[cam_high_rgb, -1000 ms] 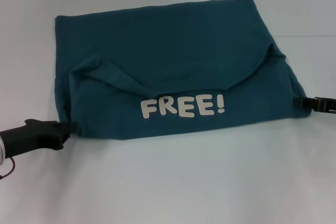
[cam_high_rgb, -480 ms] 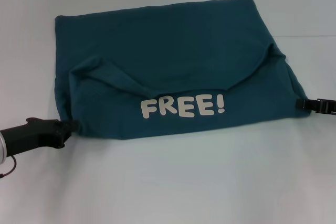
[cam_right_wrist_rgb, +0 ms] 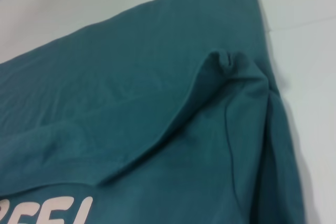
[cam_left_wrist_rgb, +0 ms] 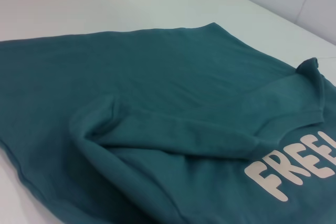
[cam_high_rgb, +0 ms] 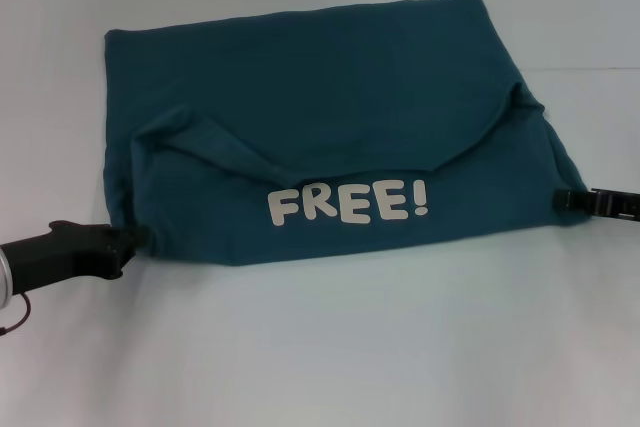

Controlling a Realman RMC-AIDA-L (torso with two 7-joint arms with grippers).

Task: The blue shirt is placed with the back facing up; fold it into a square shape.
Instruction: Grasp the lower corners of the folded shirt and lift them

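Observation:
The blue shirt (cam_high_rgb: 320, 97) lies flat across the middle of the table. Its near part is folded over, so the white "FREE!" lettering (cam_high_rgb: 348, 203) faces up along the near edge. My left gripper (cam_high_rgb: 130, 240) rests against the shirt's near-left corner, low on the table. At the near-right corner my right gripper (cam_high_rgb: 568, 200) touches the cloth edge. The left wrist view shows the shirt (cam_left_wrist_rgb: 157, 108) with a raised fold ridge, and the right wrist view shows the shirt (cam_right_wrist_rgb: 131, 93) with a bunched corner. Neither wrist view shows any fingers.
The white table (cam_high_rgb: 330, 347) stretches bare in front of the shirt and on both sides of it. Nothing else stands on it.
My left gripper has stayed at the near-left corner. The right gripper and the shirt have hardly shifted.

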